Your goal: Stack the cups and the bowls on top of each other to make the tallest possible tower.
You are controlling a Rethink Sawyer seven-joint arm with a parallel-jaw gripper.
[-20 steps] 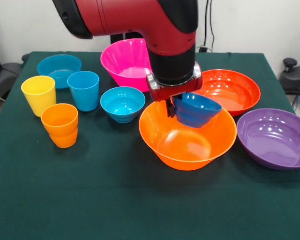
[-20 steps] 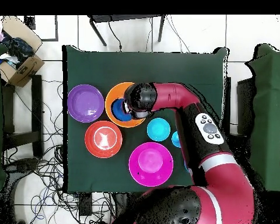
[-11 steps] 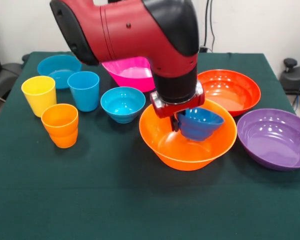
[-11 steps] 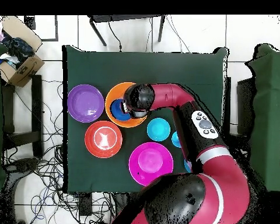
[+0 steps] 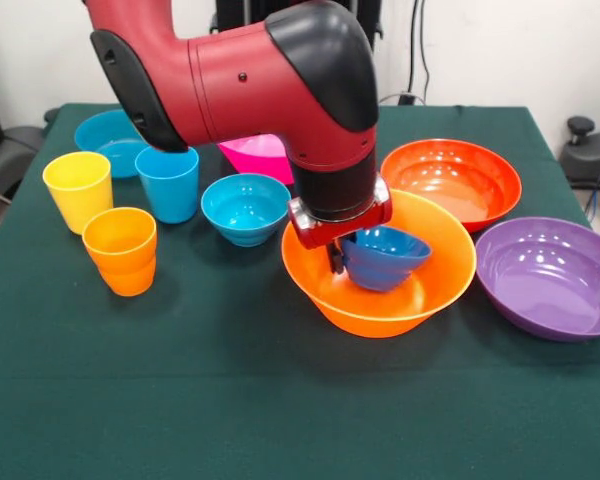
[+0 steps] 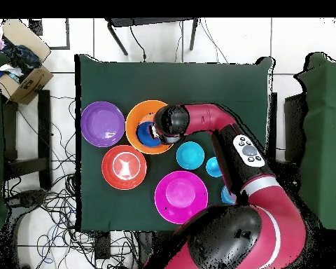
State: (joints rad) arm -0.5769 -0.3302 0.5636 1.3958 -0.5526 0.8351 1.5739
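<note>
My gripper (image 5: 337,262) pinches the small dark blue bowl (image 5: 383,256) by its rim, mouth up and tilted, inside the large orange bowl (image 5: 435,290).

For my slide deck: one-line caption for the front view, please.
Gripper lowers the small dark blue bowl into the large orange bowl.

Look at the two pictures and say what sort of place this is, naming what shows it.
Probably a robotics lab or test room: a red robot arm works at a green-clothed table, cables trail over the tiled floor, and a cardboard box of odds and ends sits beside it.
</note>
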